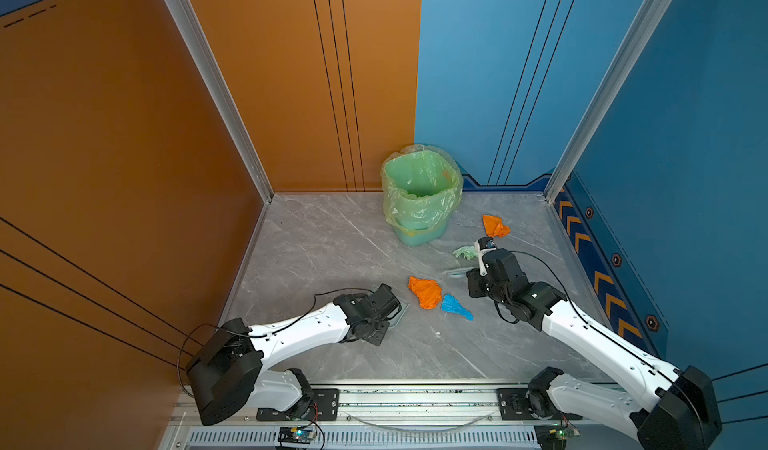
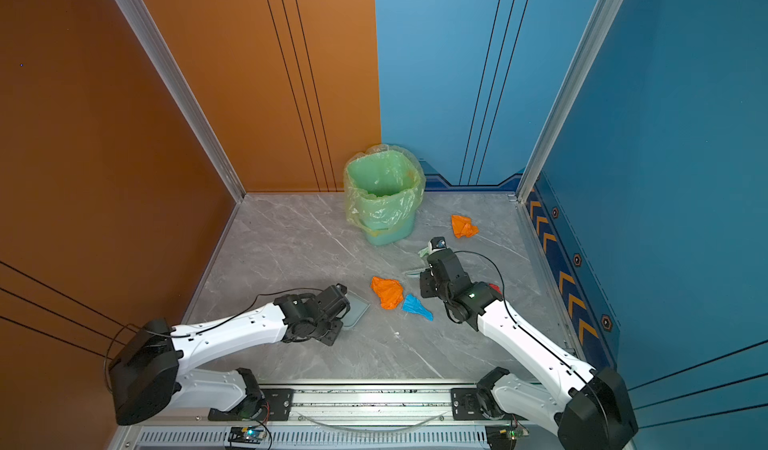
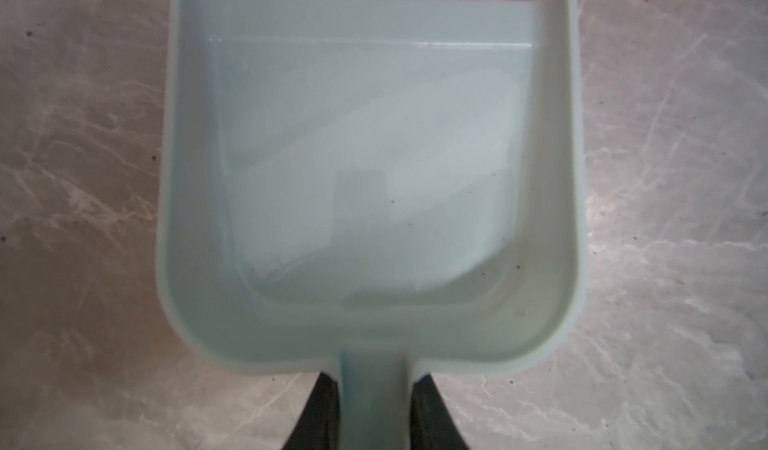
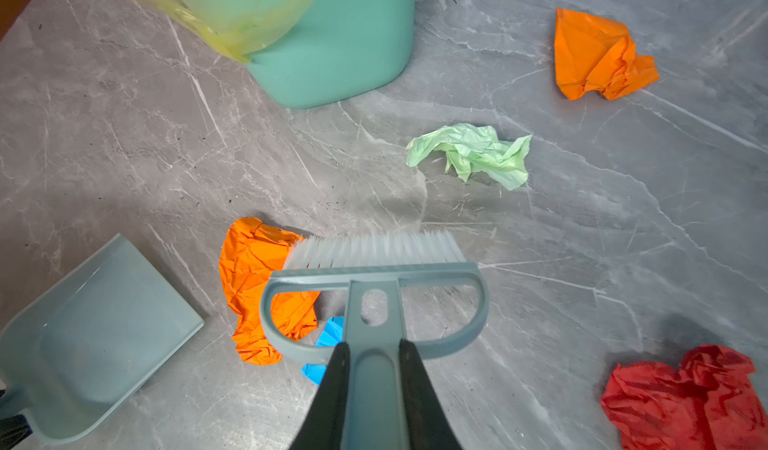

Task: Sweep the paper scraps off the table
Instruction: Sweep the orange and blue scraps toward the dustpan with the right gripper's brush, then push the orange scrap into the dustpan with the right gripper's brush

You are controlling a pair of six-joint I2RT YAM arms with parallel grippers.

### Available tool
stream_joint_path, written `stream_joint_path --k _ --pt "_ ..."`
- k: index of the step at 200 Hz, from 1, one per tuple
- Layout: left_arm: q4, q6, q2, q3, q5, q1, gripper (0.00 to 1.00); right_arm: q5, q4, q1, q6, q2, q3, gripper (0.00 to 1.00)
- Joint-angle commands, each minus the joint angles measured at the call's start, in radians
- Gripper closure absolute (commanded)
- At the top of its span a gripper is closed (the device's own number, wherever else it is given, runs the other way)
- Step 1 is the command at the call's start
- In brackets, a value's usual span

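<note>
The flat grey marble-patterned table [image 1: 332,240] carries everything, and all five paper scraps lie on its right half. At the far centre stands the teal plastic bin with a translucent green liner [image 1: 422,234].

Near and left of centre, the pale grey-blue plastic dustpan [image 3: 374,157] lies empty. Its open lip points right toward the wads, and the left gripper [image 3: 375,410] is clamped narrowly on its handle. Whether the lip sits flush on the marble I cannot tell.

To its right, the right gripper [image 4: 376,394] is closed tight on the stem of the grey-blue hand brush with white bristles [image 4: 374,269]. The bristles point at the table just beside the larger crumpled orange paper wad [image 1: 424,292].

That wad lies between brush and pan, with the bright blue crumpled wad [image 1: 456,307] touching its near-right side. The red crumpled wad [image 4: 681,394] sits near and right, by the right arm. The second orange wad [image 1: 495,226] lies far right, and the pale green wad [image 1: 465,252] is between it and the brush.

This looks like the first gathering stroke, with nothing collected yet. The next move probably calls for setting the bristles down on the right of the orange and blue pair. The brush would then draw left toward the pan, which must be held steady and low.
</note>
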Motion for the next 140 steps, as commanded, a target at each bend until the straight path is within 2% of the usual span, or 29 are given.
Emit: stream_joint_path --k 1,72,140 --pt "0.036 -0.007 -0.015 -0.011 0.038 -0.028 1.00 0.057 0.001 0.000 -0.021 0.019 0.026 1.00" --pt "0.053 0.042 0.056 -0.001 0.088 -0.071 1.00 0.086 0.051 0.046 -0.049 0.114 0.035 1.00" --pt "0.056 0.047 0.093 0.019 0.073 -0.097 1.00 0.092 0.059 0.099 -0.070 0.248 0.101 1.00"
